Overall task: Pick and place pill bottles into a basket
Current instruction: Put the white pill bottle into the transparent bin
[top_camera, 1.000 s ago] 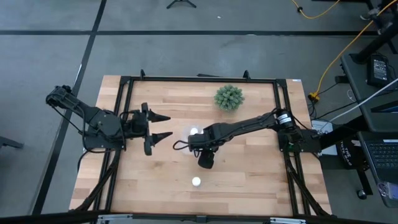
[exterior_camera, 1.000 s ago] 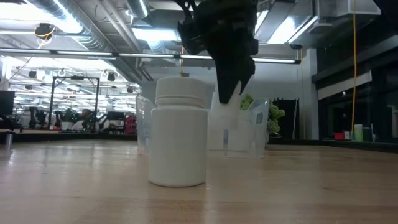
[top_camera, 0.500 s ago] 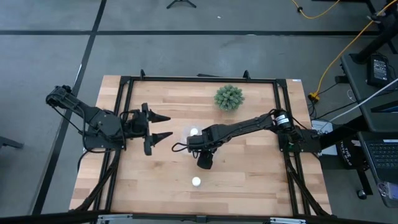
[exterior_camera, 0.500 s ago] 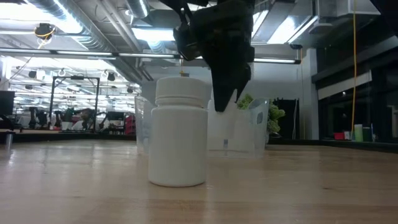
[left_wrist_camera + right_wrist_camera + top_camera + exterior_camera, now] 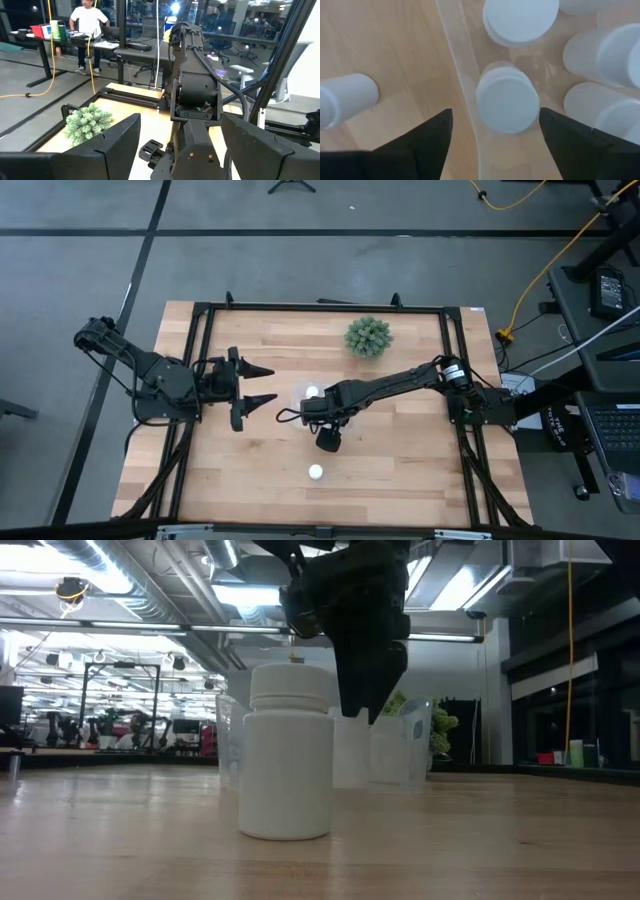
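Where bottles (image 5: 507, 100) crowd: basket (image 5: 465, 95) wall.

A: Right arm, entry?
B: Reaches from the table's right edge across to the middle, forearm slanting toward the left side. Wrist bent down, right gripper (image 5: 328, 438) pointing at the tabletop. In the right wrist view its two dark fingers (image 5: 432, 137) stand parted with a clear gap between them, clasping nothing.

A: Left arm?
B: Folded at the table's left edge, elbow out past the edge, forearm level over the wood. Left gripper (image 5: 262, 383) points toward the table's centre, its fingers (image 5: 112, 137) spread apart and empty, well short of the right arm.
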Controlling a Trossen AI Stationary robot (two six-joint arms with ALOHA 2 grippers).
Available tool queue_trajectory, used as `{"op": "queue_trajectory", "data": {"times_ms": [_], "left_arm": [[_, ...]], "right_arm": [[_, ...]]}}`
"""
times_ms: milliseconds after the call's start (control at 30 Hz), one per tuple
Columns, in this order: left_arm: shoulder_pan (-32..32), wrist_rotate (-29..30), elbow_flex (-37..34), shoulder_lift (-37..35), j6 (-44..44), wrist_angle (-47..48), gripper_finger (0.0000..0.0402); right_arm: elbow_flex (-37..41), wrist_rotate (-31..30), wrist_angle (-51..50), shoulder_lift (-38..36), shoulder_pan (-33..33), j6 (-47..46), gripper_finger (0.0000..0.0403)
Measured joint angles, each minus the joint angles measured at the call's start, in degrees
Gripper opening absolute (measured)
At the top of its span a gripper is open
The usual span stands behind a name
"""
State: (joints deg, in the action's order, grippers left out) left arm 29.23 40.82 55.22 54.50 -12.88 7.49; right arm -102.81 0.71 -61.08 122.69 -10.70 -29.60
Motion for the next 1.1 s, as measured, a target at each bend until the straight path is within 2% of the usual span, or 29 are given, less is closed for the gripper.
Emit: {"op": "queue_trajectory", "data": {"times_ms": [167, 300, 400, 633, 833, 967, 1100], "left_arm": [[0.00, -0.87, 0.00, 0.01, 0.03, 0.07, 0.0269], [0.00, -2.38, 0.02, 0.02, 0.20, 0.20, 0.0269], [-0.02, -4.39, 0.00, 0.02, 1.32, 0.97, 0.0269], [-0.03, -11.98, 0.00, 0.49, -0.52, 6.11, 0.0269], [-0.02, -21.51, 0.00, 3.58, -3.76, 12.37, 0.0269], [-0.53, -26.60, 0.00, 7.29, -3.91, 14.75, 0.0269], [-2.16, -28.25, 0.00, 10.43, -4.39, 14.02, 0.0269]], "right_arm": [[-3.17, 0.59, -1.94, -0.33, -0.45, -1.29, 0.0285], [-10.39, -1.29, -6.95, -0.56, -1.55, -1.51, 0.0275], [-16.56, -8.79, -11.83, -0.74, -2.68, -1.45, 0.0269], [-30.62, -33.14, -29.55, -0.77, -6.28, -1.76, 0.0258], [-31.75, -49.50, -29.01, -5.27, -11.17, -5.20, 0.0243], [-30.14, -54.11, -29.01, -7.98, -13.27, -7.88, 0.0234], [-30.10, -55.01, -28.99, -10.01, -15.19, -9.20, 0.0224]]}}
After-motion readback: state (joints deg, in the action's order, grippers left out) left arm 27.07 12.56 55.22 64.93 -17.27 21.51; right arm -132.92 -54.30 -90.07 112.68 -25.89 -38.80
